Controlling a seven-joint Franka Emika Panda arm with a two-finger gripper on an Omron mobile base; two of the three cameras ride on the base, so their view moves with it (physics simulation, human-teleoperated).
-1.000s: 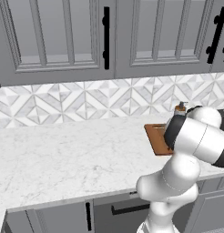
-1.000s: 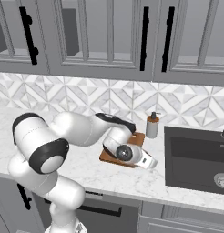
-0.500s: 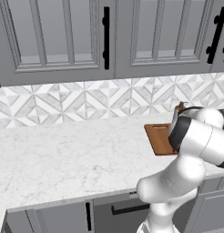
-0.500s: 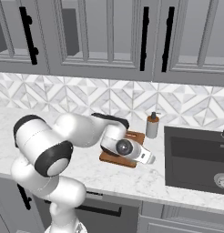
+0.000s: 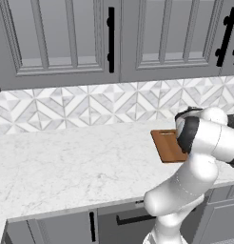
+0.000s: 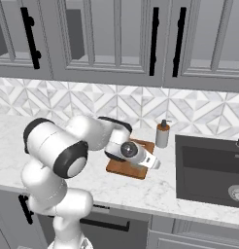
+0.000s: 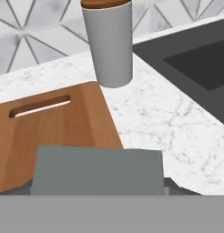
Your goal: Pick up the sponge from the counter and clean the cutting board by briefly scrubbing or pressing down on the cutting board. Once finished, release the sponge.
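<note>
The sponge (image 7: 95, 170) shows its grey top as a wide block at the bottom of the hand view, sitting between my fingers. My gripper (image 6: 151, 162) is shut on it, low over the right edge of the cutting board (image 6: 122, 168). The reddish-brown cutting board (image 7: 54, 132) lies on the white marble counter (image 7: 159, 118), its slot handle toward the backsplash. Whether the sponge touches the board I cannot tell. From the left base view my forearm covers only the right part of the cutting board (image 5: 167, 145).
A grey soap dispenser (image 7: 108, 41) with a brown top stands just behind the board's far right corner, also seen as the dispenser (image 6: 162, 134). A dark sink (image 6: 209, 168) lies to the right. The counter (image 5: 66, 167) stretches wide to the left.
The hand with the sponge has shifted slightly up and toward the backsplash over the board's right edge. The elbow has swung a little with it. The jaws have kept the same width.
</note>
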